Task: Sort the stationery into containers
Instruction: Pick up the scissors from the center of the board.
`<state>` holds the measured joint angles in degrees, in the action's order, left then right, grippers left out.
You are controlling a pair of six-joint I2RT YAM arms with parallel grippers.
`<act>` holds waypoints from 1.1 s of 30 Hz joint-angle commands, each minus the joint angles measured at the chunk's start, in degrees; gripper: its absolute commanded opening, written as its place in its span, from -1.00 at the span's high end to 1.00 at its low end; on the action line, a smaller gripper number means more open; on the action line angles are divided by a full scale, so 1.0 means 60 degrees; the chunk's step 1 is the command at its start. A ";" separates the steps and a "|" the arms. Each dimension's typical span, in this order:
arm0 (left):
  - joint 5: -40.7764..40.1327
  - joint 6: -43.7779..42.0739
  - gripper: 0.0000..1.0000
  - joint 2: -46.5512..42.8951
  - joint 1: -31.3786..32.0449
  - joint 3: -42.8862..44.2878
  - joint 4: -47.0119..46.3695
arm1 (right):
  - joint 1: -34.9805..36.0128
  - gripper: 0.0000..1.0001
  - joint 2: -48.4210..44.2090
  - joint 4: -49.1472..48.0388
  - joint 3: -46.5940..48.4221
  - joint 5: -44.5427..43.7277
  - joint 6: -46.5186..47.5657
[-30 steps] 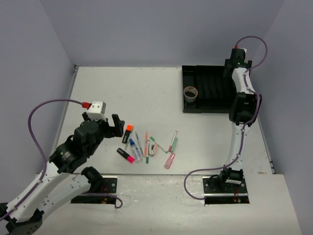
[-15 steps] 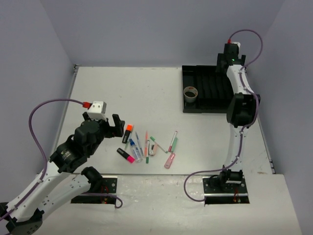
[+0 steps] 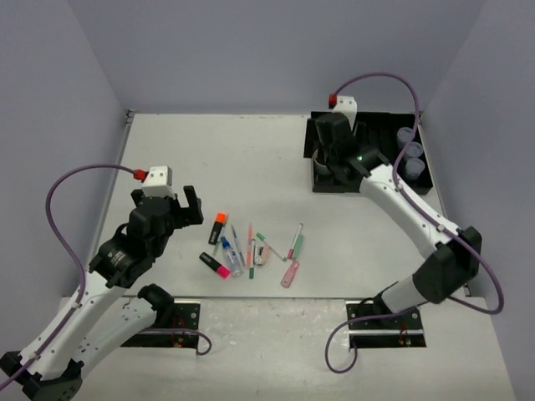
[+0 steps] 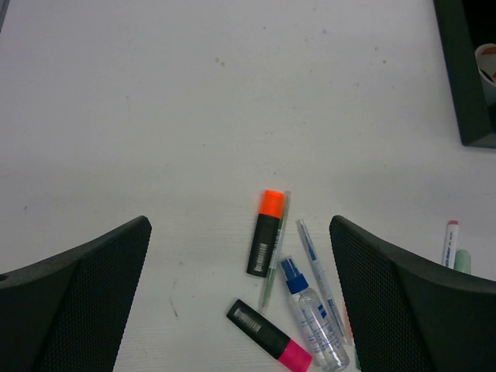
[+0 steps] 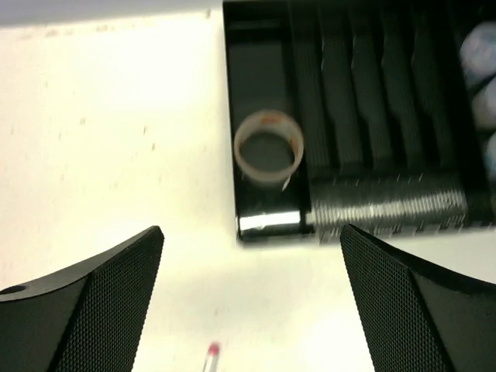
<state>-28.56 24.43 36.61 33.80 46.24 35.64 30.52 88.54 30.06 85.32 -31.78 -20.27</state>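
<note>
on the desk (image 3: pixel 251 159), a loose cluster of thin pens (image 3: pixel 251 251), with an orange highlighter (image 4: pixel 265 236) and a pink highlighter (image 4: pixel 267 335) at its left. just left of them, left pincer (image 4: pixel 239 225) gaping wide, clamped on nothing. at the far right, black tray (image 5: pixel 267 225); in its leftmost compartment, tape roll (image 5: pixel 267 177) lying flat; three tubs (image 3: pixel 410 152) at its right end. over the tray's near edge, right pincer (image 5: pixel 252 231) wide apart, empty.

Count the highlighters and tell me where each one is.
2. The orange highlighter lies at the pile's left edge on the table; the pink highlighter just nearer the arm bases. The right arm covers part of the tray, possibly hiding more.
</note>
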 commanded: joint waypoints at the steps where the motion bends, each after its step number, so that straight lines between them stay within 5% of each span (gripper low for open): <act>1: 0.0239 -0.0083 -1.00 0.0252 -0.0071 0.0160 -0.0197 | 0.0407 -0.98 -0.1204 -0.0440 -0.2848 0.1475 -0.2959; 4: 0.0267 -0.0084 -1.00 0.0236 -0.0081 0.0137 -0.0209 | 0.0453 -0.97 -0.1331 -0.0712 -0.3778 0.2454 -0.3249; 9: 0.0401 -0.0116 -1.00 0.0183 -0.0074 0.0101 -0.0256 | 0.1273 -0.80 -0.1707 -0.0611 -0.5271 0.2111 -0.4878; 15: 0.0589 -0.0180 -1.00 0.0311 -0.0066 0.0087 -0.0291 | 0.2767 -0.23 -0.2429 -0.1494 -0.6735 0.1498 -0.6148; 33: 0.0880 -0.0263 -1.00 0.0342 -0.0064 0.0069 -0.0373 | 0.3659 0.32 -0.0522 -0.0254 -0.6155 0.1054 -0.7277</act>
<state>-23.94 24.36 38.98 33.76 46.24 35.31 52.06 84.33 27.59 47.13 -22.12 -60.31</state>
